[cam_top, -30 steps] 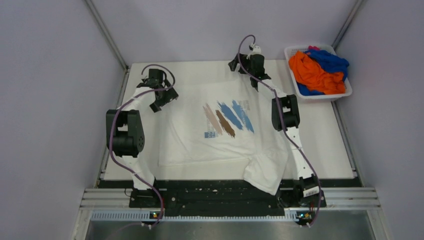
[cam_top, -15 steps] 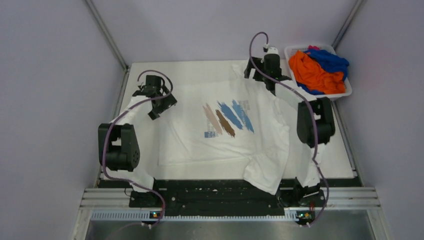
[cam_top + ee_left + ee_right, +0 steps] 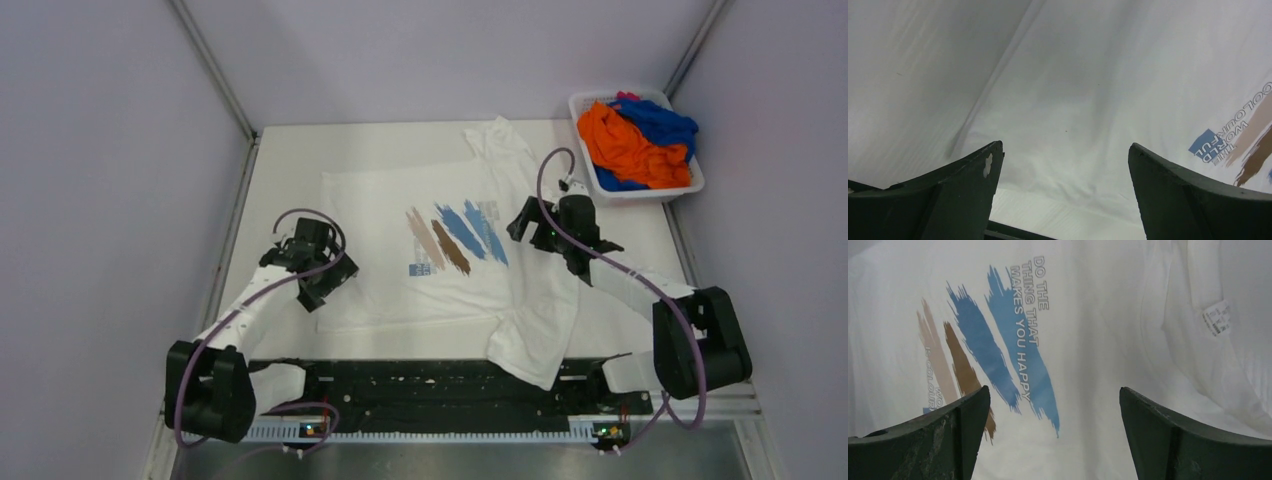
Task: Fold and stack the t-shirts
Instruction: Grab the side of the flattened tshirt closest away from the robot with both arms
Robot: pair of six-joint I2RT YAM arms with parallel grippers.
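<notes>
The white t-shirt (image 3: 400, 270) with blue and brown brush-stroke print (image 3: 455, 235) lies spread on the table. One sleeve (image 3: 497, 140) points to the far edge and its lower right part (image 3: 530, 345) hangs over the near edge. My left gripper (image 3: 330, 283) is open and empty above the shirt's near-left part (image 3: 1073, 90). My right gripper (image 3: 527, 226) is open and empty above the shirt's right side, just right of the print (image 3: 1013, 355). The collar label (image 3: 1216, 317) shows to its right. Orange (image 3: 625, 150), blue (image 3: 662, 122) and pink-red (image 3: 627, 97) t-shirts lie in the basket.
The white plastic basket (image 3: 650, 192) stands at the table's far right corner. Grey walls close in the left, far and right sides. The black rail (image 3: 420, 385) runs along the near edge, and its dark strip shows in the left wrist view (image 3: 1013, 233).
Both arms have drawn back toward the near edge. The left gripper went from the shirt's far-left corner to its near-left part. The right gripper left the far sleeve and moved back to the shirt's right side.
</notes>
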